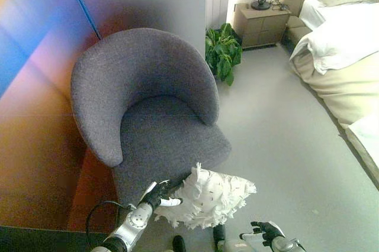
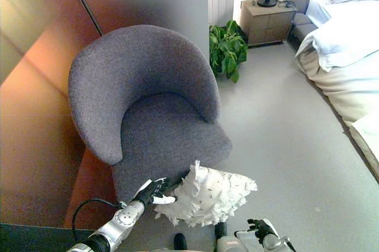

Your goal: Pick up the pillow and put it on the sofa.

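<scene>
A white ruffled pillow [image 1: 207, 197] is low in front of the grey armchair [image 1: 148, 116], just off the front edge of its seat. My left hand [image 1: 160, 194] is at the pillow's left edge with its fingers open on the fabric. My right hand [image 1: 267, 232] shows at the bottom edge, right of the pillow and apart from it, with fingers relaxed and empty. The same pillow [image 2: 208, 196] and the left hand [image 2: 153, 191] show in the right eye view.
A potted green plant [image 1: 222, 52] stands behind the chair's right side. A wooden nightstand [image 1: 260, 24] with a lamp is at the back. A bed [image 1: 343, 45] with white bedding fills the right. An orange-brown wall panel [image 2: 35, 116] runs along the left.
</scene>
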Controlling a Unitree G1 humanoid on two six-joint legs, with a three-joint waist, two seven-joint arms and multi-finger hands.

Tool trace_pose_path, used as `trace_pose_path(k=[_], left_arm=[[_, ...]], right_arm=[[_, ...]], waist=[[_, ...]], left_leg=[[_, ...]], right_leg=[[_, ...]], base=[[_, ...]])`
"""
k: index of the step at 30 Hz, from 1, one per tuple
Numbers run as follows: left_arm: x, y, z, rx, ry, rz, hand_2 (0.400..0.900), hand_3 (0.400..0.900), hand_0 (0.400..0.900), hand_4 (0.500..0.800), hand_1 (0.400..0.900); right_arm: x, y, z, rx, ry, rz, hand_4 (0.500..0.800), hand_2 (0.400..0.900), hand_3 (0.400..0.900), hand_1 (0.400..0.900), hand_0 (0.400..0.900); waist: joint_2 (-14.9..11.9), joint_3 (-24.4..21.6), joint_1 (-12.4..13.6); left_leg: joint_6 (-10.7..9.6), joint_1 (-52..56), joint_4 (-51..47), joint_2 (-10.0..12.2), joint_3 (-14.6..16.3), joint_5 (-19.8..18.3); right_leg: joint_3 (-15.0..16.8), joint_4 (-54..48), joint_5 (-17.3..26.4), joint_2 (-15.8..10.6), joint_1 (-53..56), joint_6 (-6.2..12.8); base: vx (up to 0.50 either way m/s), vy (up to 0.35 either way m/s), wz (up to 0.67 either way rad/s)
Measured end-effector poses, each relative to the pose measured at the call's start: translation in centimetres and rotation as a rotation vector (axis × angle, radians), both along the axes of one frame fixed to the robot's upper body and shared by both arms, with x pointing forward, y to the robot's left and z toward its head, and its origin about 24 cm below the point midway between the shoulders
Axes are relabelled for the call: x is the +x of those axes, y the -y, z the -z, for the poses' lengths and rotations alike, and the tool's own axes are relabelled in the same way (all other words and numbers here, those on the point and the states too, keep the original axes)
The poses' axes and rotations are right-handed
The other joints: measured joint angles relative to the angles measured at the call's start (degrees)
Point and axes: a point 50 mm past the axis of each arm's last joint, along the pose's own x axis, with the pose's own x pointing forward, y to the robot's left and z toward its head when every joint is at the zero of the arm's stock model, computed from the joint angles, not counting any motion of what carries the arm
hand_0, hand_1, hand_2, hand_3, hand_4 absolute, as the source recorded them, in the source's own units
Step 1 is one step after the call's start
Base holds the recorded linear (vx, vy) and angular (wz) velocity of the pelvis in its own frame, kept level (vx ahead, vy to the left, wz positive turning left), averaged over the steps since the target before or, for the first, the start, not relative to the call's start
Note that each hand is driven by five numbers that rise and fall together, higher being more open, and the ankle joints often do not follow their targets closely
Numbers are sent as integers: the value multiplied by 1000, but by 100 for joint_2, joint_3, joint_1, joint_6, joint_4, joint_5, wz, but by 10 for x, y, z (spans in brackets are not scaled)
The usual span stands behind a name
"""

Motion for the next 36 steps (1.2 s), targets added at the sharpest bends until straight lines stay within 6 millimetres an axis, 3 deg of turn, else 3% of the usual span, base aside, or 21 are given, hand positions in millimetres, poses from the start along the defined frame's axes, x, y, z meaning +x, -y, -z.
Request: trace_pose_path(k=[21, 31, 36], left_arm=[[39, 6, -24, 103, 180, 9, 900, 900, 900, 800, 900], [95, 15, -68, 109, 360, 14, 900, 900, 900, 800, 900], [113, 22, -88, 96, 423, 21, 900, 900, 900, 800, 900]], right_arm=[[46, -1, -18, -21, 156, -28, 800, 900, 900, 900, 900], [107, -11, -49, -62, 307, -134, 800, 900, 900, 900, 900], [123, -14, -60, -61, 368, -121, 800, 900, 900, 900, 900]], waist=[[189, 881, -246], [215, 1623, -387], [207, 1789, -398]], left_leg=[[-5, -318, 8, -18, 136, 26], [19, -863, 159, -56, 310, 57], [20, -986, 168, -55, 397, 57]], right_leg=[[140, 64, 24, 0, -409, 23], [330, 299, 102, -30, -1068, -4], [413, 372, 118, -19, -1253, -20]], base=[[-26, -5, -3], [-80, -14, -8], [-46, -28, -4]])
